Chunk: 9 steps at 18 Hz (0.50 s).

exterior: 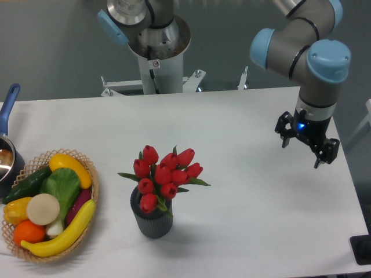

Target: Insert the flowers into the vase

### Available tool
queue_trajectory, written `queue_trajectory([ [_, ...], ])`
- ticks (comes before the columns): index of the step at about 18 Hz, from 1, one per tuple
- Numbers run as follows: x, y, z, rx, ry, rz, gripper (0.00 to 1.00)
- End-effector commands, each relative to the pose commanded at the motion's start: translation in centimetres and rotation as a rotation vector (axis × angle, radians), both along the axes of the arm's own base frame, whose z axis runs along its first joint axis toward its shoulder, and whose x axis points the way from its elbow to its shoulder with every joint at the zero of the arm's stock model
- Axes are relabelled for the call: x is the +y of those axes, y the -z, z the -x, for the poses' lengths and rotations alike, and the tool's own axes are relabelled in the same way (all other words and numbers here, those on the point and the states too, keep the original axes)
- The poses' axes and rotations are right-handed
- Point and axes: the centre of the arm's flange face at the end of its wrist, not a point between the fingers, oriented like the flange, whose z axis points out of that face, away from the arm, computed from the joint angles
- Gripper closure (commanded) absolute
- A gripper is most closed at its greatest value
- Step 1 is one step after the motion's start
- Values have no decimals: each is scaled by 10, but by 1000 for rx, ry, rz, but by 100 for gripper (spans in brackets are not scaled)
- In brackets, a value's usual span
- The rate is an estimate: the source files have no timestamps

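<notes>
Flowers [165, 176] stand in the vase [152, 219] — upright, buds clustered above its mouth. At two o'clock from them, well apart, the gripper [306, 146] hangs over the table [243, 191] — fingers spread wide, holding nothing.

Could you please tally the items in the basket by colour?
Yellow: 3, banana, squash, pepper
Green: 2, cucumber, leafy vegetable
Orange: 1, orange
Cream: 1, round item
Purple: 1, eggplant
Total: 8
</notes>
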Motion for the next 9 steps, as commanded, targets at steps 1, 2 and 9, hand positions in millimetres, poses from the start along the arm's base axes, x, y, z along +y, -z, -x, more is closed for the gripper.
queue_trajectory([
  [1, 0, 1, -1, -2, -1, 0, 0],
  [2, 0, 2, -1, -2, -1, 0, 0],
  [9, -1, 2, -1, 1, -1, -1, 0],
])
